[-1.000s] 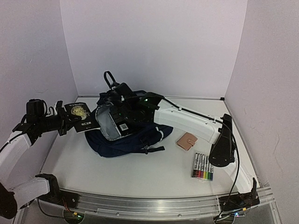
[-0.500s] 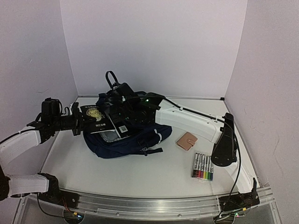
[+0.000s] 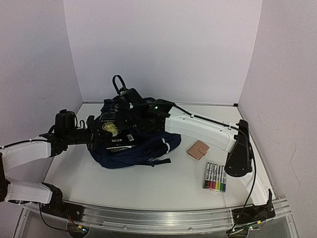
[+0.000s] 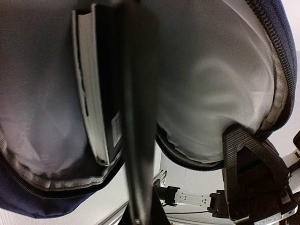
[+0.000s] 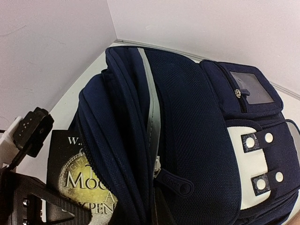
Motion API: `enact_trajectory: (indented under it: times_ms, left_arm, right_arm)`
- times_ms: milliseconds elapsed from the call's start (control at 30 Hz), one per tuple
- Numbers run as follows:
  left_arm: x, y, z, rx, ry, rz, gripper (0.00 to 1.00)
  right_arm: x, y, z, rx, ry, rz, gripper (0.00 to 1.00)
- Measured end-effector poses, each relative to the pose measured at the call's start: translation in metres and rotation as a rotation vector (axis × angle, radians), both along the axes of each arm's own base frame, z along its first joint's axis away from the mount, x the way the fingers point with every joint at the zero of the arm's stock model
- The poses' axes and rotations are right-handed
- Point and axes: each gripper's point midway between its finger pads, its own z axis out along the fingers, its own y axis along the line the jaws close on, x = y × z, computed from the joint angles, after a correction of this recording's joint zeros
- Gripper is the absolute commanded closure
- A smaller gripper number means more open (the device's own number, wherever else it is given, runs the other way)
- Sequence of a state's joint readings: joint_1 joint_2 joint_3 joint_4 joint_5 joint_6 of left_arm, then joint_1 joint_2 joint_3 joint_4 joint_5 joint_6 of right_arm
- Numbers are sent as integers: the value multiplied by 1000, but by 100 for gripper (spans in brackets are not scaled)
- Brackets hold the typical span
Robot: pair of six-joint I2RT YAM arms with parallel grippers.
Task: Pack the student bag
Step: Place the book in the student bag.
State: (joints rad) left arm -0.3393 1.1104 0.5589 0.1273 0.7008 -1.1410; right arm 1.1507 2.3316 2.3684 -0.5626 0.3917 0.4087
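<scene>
The student bag [image 3: 148, 148], navy with a pale stripe, lies at the table's middle left with its mouth facing left. My right gripper [image 3: 130, 118] is shut on the bag's upper flap and holds the mouth open. In the right wrist view the bag's front [image 5: 197, 131] and a zip puller [image 5: 174, 181] fill the frame. My left gripper [image 3: 93, 135] is shut on a black book with a gold cover [image 3: 113, 131] [image 5: 75, 185], which sits at the bag's mouth. The left wrist view sees that book edge-on [image 4: 136, 117]. A second book [image 4: 96, 93] rests inside against the grey lining [image 4: 211, 93].
A tan wallet [image 3: 198, 149] lies right of the bag. A pack of coloured markers [image 3: 214, 177] lies nearer the front right. My right gripper's black cable loop [image 3: 117, 82] sticks up at the back. Walls close in on the left, back and right.
My left arm has carried the black book rightward from beside the bag to its open mouth, levelling it. The right gripper has kept its hold on the flap.
</scene>
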Motion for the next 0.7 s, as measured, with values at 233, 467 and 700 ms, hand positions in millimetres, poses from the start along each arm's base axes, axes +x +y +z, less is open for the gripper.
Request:
enact_trajectory:
  times_ms: [233,467,700]
  left_arm:
    - [29,-13,12,1,-77,-2,100]
    - [68,-24,-7,55,-79,8,95]
    - [94,-20,-8,182,-112,44,50]
  right_arm:
    - [-4,0,2,12,14,13,100]
    - [-3,2,2,27,13,8,100]
    - [-4,1,3,40,15,1,100]
